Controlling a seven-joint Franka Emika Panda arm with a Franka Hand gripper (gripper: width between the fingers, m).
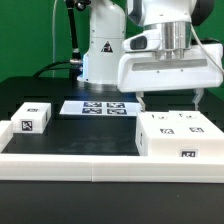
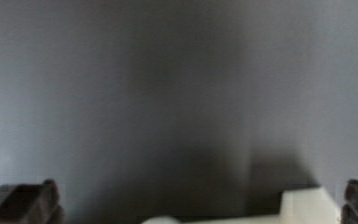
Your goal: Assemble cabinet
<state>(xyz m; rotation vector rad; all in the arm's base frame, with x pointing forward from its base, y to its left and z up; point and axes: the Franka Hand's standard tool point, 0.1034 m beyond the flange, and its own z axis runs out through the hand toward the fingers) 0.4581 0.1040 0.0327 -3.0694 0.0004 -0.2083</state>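
The large white cabinet box (image 1: 184,133) with marker tags sits on the dark table at the exterior view's right. A smaller white tagged panel piece (image 1: 32,117) lies at the exterior view's left. My gripper (image 1: 170,99) hangs just above the box's far edge, fingers (image 1: 143,100) spread wide, nothing between them. In the wrist view my gripper (image 2: 197,203) shows both fingertips (image 2: 23,203) far apart, with a blurred white corner of the box (image 2: 265,205) between them below.
The marker board (image 1: 99,107) lies flat at the table's middle back. A long low white rail (image 1: 90,163) runs along the front edge. The robot base (image 1: 100,50) stands behind the board.
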